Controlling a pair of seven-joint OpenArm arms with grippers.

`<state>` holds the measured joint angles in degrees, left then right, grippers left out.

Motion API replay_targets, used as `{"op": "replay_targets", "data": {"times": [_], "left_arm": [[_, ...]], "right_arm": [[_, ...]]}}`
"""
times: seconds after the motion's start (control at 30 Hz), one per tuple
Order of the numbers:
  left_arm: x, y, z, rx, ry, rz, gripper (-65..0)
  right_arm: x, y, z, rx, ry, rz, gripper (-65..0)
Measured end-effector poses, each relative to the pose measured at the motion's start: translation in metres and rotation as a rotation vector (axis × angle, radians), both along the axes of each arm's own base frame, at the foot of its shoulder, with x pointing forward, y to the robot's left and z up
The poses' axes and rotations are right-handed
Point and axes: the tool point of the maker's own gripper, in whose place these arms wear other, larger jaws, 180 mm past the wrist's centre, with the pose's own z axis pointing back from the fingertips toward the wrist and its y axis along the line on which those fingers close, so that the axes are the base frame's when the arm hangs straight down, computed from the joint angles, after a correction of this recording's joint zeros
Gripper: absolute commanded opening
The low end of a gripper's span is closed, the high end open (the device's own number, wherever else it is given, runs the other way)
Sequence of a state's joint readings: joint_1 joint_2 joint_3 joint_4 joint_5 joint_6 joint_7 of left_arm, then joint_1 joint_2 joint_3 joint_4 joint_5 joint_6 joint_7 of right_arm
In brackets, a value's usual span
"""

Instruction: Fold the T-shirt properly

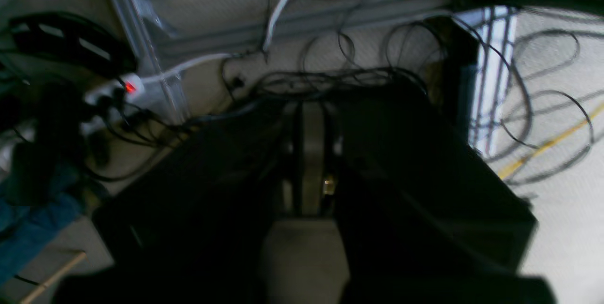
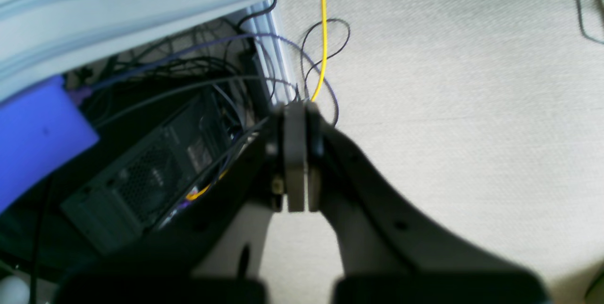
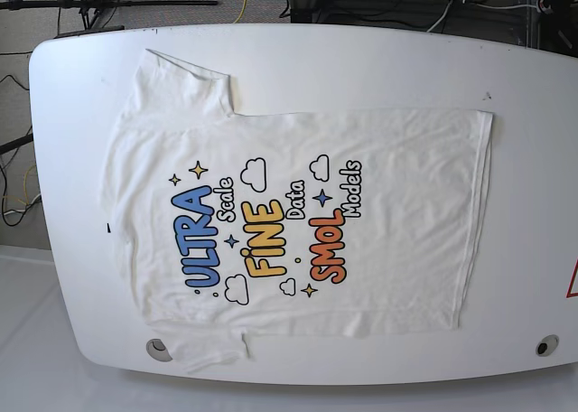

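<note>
Base view is showing the T-shirt lying flat, print up, on the white surface; both arms' fingers are pressing closed, empty.

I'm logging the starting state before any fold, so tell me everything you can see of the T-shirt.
The T-shirt is white, short-sleeved and looks like soft cotton. It lies flat and unfolded, print side up, on the white table, collar end toward the base view's left, hem to the right. The print reads ULTRA in blue, FINE in yellow, SMOL in orange, with clouds and stars. Nothing but the table touches it.
</note>
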<state>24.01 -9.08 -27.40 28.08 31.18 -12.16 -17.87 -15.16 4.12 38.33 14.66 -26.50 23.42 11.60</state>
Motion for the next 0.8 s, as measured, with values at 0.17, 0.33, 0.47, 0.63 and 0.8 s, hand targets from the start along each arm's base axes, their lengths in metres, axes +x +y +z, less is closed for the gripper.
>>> {"op": "replay_targets", "data": {"times": [0.17,0.33,0.47,0.63,0.8], "left_arm": [[-0.003,0.002,0.001,-0.015,-0.011,0.042,-65.0],[0.004,-0.003,0.002,-0.066,-0.041,0.085,-65.0],[0.008,-0.006,0.005,-0.097,-0.066,0.111,-65.0],[0.008,0.000,0.014,-0.093,-0.095,0.140,-65.0],[0.015,0.010,0.023,-0.074,-0.128,0.173,-65.0]], "right_arm": [[0.004,0.004,0.001,0.022,-0.018,-0.001,-65.0],[0.008,0.006,0.002,0.037,-0.032,-0.010,-65.0],[0.008,0.006,0.003,0.043,-0.038,-0.023,-65.0],[0.001,-0.004,0.005,0.007,-0.034,-0.025,-65.0],[-0.001,-0.015,0.008,-0.022,-0.045,-0.016,-65.0]]}}
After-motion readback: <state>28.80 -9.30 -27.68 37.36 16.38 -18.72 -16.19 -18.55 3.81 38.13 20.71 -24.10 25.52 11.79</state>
